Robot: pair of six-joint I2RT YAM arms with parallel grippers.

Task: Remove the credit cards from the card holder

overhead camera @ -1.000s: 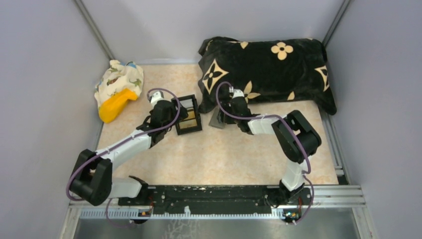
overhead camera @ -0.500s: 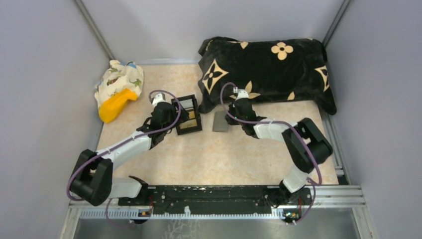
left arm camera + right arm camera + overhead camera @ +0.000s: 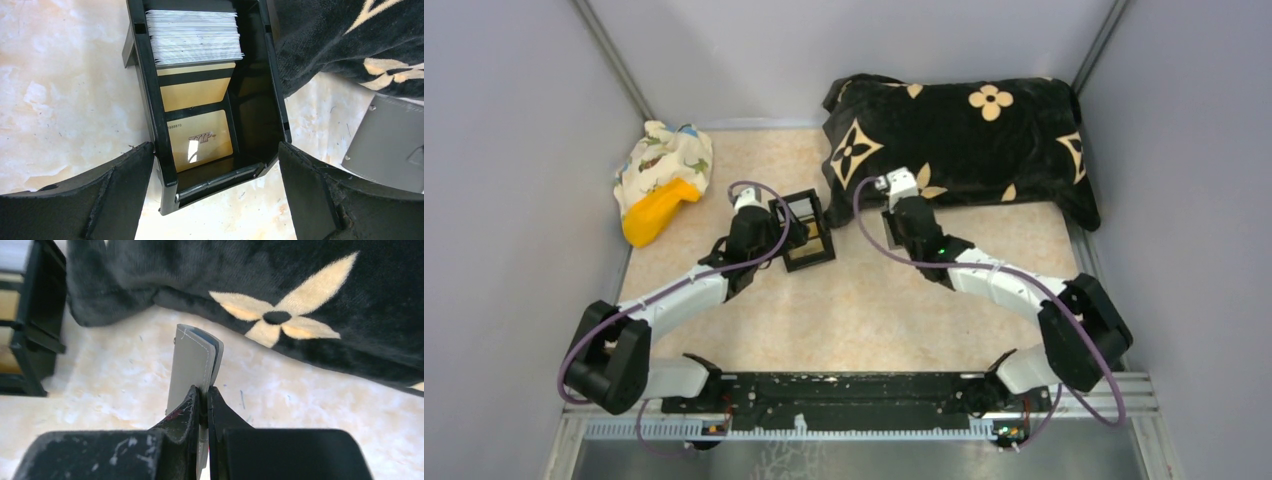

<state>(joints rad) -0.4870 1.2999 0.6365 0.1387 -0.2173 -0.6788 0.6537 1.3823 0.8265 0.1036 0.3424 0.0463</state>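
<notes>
Pale marbled worktop (image 3: 854, 300) below: my right claw (image 3: 203, 390) pinches the grey card holder (image 3: 192, 357) on edge near the black pillow (image 3: 300, 280); my left claw (image 3: 214, 150) stands wide, straddling the black box (image 3: 150, 100).

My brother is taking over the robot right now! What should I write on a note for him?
Left gripper: open, straddling the black box, not gripping it.
Right gripper: shut on the card holder, held on edge beside the pillow.
Done: holder grasped.
To do: pull the cards out; gold cards show outside the holder, in the black box.
</notes>
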